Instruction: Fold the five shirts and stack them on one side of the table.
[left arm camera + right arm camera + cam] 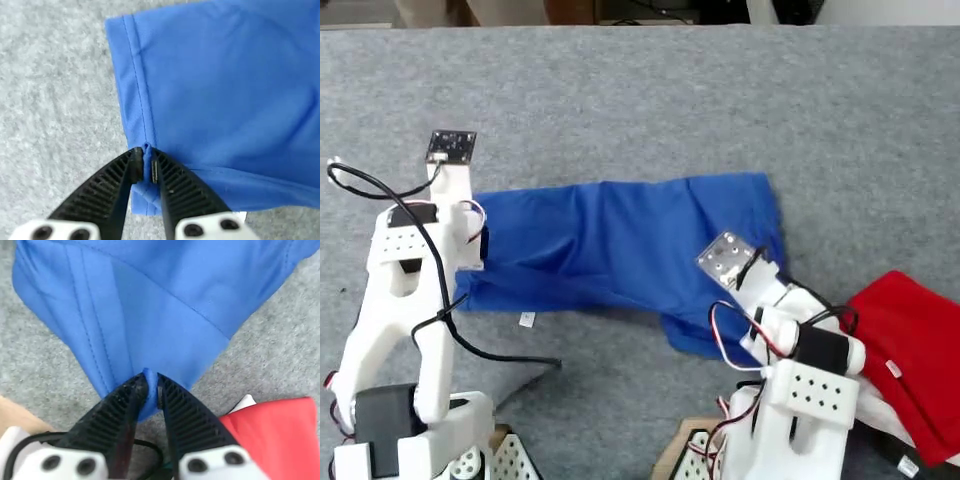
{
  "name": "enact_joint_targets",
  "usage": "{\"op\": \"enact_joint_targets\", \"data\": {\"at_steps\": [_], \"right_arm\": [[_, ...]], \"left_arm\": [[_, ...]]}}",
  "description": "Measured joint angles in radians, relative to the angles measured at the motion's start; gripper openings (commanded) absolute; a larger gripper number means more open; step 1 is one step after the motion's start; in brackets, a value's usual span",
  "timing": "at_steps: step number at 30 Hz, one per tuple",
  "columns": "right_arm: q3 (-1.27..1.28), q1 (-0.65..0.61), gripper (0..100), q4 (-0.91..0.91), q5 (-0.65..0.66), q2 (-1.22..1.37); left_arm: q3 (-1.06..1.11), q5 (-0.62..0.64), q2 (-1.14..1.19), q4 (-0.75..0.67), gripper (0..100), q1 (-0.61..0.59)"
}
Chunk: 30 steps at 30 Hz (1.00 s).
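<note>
- left gripper is pinching the blue shirt, see? its two black fingers are squeezed on the stitched edge, and a bit of cloth pokes up between the tips.
- and the right gripper?
- same thing. it is clamped tight on a folded bit of the blue shirt, at the other end, near the red shirt.
- where is the blue shirt lying?
- on the grey table, in the middle, stretched long from one arm to the other. it has some wrinkles. the left arm holds its left end, and the right arm holds the right end, on the side close to the arms.
- what about the red shirt?
- it is on the right side of the table, close to the front, just beside the right arm. it looks folded up.
- do the two shirts touch?
- i cannot tell. the right arm is in the way.
- what is that small white thing by the blue shirt?
- a little tag, lying on the table just at the shirt's near edge, close to the left arm.
- and the black wire?
- it runs from the left arm down onto the table by its base.
</note>
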Motion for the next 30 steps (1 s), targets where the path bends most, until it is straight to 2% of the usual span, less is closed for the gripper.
{"op": "enact_joint_targets", "data": {"at_steps": [6,12,17,20,22,24,25,27,30], "right_arm": [[0.035,0.0,2.7,0.0,0.068,-0.025],[0.04,0.0,18.4,0.063,0.132,-0.077],[0.009,0.0,18.3,0.166,0.196,-0.164],[-0.031,0.0,9.5,0.201,0.203,-0.196],[-0.057,0.0,0.2,0.198,0.203,-0.196],[-0.078,0.0,2.2,0.155,0.181,-0.175],[-0.089,0.0,1.9,0.121,0.166,-0.149],[-0.115,-0.006,0.9,0.051,0.133,-0.071],[-0.187,-0.061,0.7,-0.049,0.058,0.094]], "left_arm": [[0.012,0.0,0.0,-0.02,3,0.0],[0.011,0.086,0.0,-0.021,24,0.0],[-0.068,0.17,0.0,0.074,26,-0.015],[-0.143,0.189,0.0,0.13,24,-0.037],[-0.204,0.193,0.0,0.167,15,-0.057],[-0.273,0.196,0.0,0.187,3,-0.061],[-0.304,0.196,0.0,0.186,1,-0.061],[-0.336,0.226,0.0,0.178,5,-0.041],[-0.341,0.284,0.028,0.149,2,0.034]]}}
